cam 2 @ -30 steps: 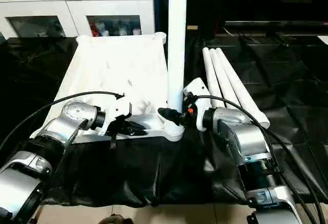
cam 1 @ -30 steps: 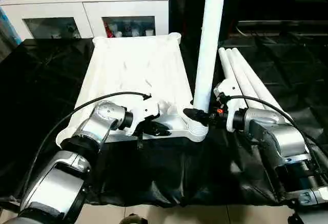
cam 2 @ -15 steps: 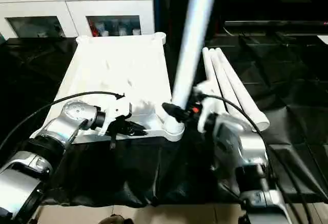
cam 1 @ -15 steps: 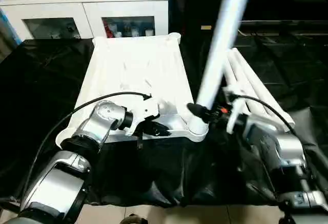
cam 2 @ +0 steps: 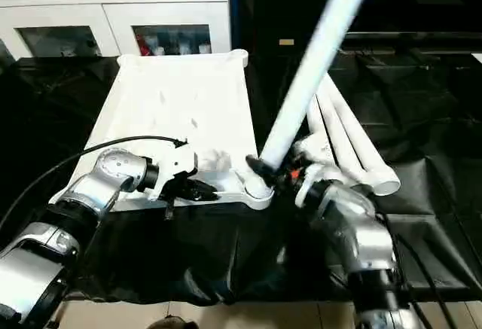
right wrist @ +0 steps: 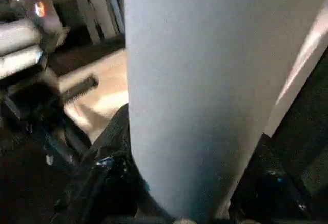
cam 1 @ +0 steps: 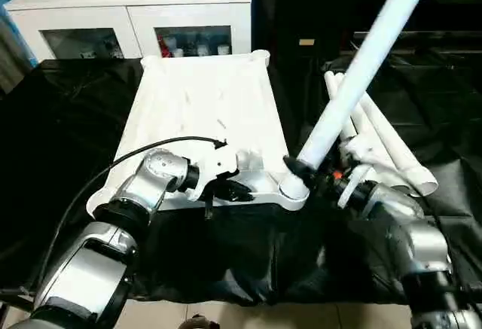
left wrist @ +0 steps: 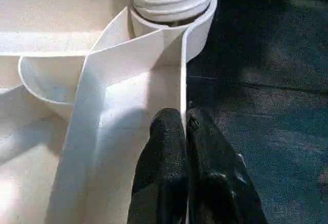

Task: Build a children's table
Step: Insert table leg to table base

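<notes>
- The white tabletop (cam 1: 203,111) lies underside up on the black-covered desk (cam 1: 68,133), centre-left of the head view, its far end toward the white cabinet (cam 1: 128,13) at the upper left.
- The left claw (cam 1: 230,190) has its fingers (left wrist: 169,147) pressed together, pinching the tabletop's near rim wall just beside the near corner socket (cam 1: 292,191).
- The right claw (cam 1: 307,172) is clamped around the foot of one leg (cam 1: 361,65), low in the middle of the frame.
- That leg leans steeply toward the upper right; its ribbed end sits at the socket, but so tilted that I'd judge it not seated.
- Three more legs (cam 1: 380,137) lie side by side on the desk at centre right, untouched.
- The other corner sockets I can see look empty.
- So the job looks barely begun: the first leg needs straightening and seating, then three more to fit.
</notes>
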